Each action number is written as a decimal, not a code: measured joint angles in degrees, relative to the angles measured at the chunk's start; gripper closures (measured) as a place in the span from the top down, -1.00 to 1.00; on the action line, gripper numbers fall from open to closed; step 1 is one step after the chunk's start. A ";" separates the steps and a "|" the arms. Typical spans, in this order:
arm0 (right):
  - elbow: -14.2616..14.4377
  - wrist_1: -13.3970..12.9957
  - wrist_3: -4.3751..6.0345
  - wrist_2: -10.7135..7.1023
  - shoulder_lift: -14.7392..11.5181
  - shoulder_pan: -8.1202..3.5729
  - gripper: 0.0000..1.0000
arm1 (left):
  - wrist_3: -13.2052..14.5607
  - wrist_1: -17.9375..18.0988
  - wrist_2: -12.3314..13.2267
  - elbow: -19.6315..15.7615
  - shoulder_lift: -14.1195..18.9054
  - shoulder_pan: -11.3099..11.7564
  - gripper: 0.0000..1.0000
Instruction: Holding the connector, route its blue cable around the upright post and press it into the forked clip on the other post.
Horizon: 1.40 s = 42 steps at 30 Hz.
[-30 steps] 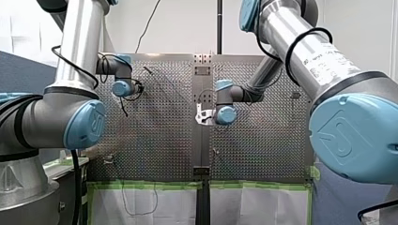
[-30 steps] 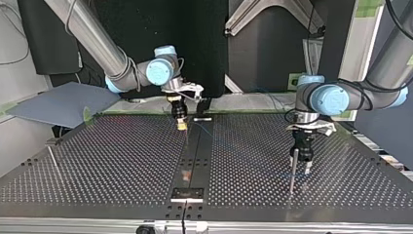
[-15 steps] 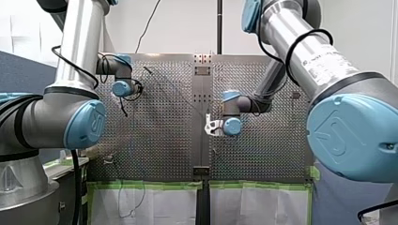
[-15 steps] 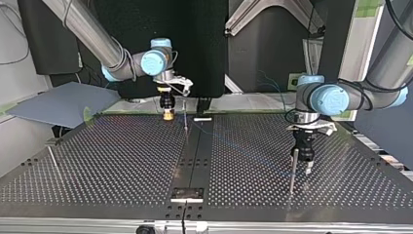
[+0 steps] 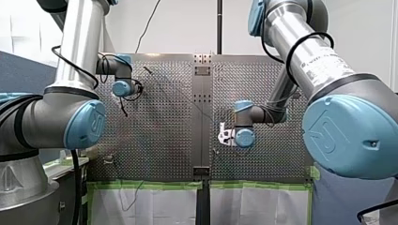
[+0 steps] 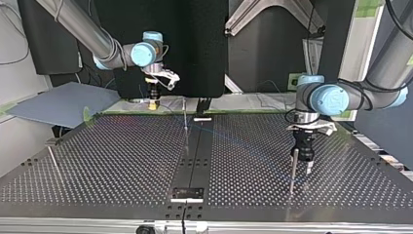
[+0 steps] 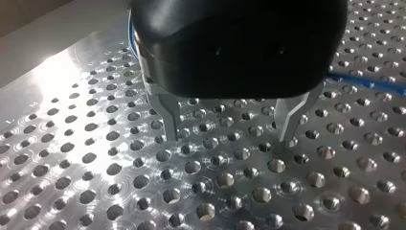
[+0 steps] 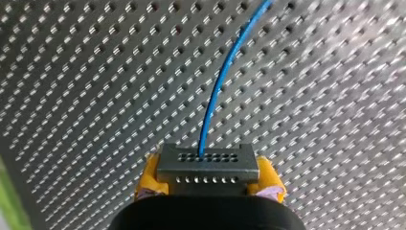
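**Desk:** What has changed in the last second?

**Photographer:** The right arm (image 5: 309,51) has swept its wrist across the bench (image 6: 122,165). In the top view the right gripper (image 6: 153,104) was level with the thin upright post (image 6: 185,113) a second ago. It now hangs over the far edge, well to that post's left. The left arm (image 5: 77,51) has not stirred.

**Desk:** And the connector (image 8: 206,165)?

**Photographer:** It is clamped between the right gripper's yellow pads (image 8: 149,178), which are closed snugly on its sides. The blue cable (image 8: 215,96) leaves its face and runs ahead over the perforations, out of the right wrist view.

**Desk:** What does that mean for the job?

**Photographer:** By my reading, the cable is being drawn out past the post, so the routing is under way. In the top view its line is too faint to tell which side of the post it passes. The forked clip I cannot make out with confidence, and the pressing-in looks not yet done.

**Desk:** How are the arms posed?

**Photographer:** The right arm reaches in long from the front view's right edge, with the wrist bent so the gripper points straight down. The left gripper (image 7: 230,136) also points down, just beside a second post (image 6: 293,168) at the top view's right. Its metal fingers (image 7: 168,117) are spread wide and hold nothing, their tips close over the holes. The blue cable passes behind it.
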 joint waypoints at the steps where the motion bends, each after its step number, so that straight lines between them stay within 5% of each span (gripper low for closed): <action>1: 0.63 -0.63 0.23 -0.02 0.28 -0.25 -1.00 | 0.00 0.00 0.01 0.00 0.00 0.02 0.96; 12: 6.30 -6.29 4.25 -1.02 5.39 -2.01 -1.00 | 0.08 -0.02 0.03 0.00 -0.01 -0.20 0.96; 18: 9.81 -9.79 5.61 -3.73 8.89 -2.57 -1.00 | 0.09 -0.08 0.00 0.00 -0.03 -0.22 0.96; 31: 15.45 -16.35 3.61 -7.35 15.91 -3.67 -1.00 | 0.09 -0.04 -0.05 0.00 0.00 -0.23 0.96; 42: 13.45 -15.96 2.15 -7.71 13.90 -4.58 -1.00 | 0.09 0.00 -0.06 0.00 -0.01 -0.22 0.96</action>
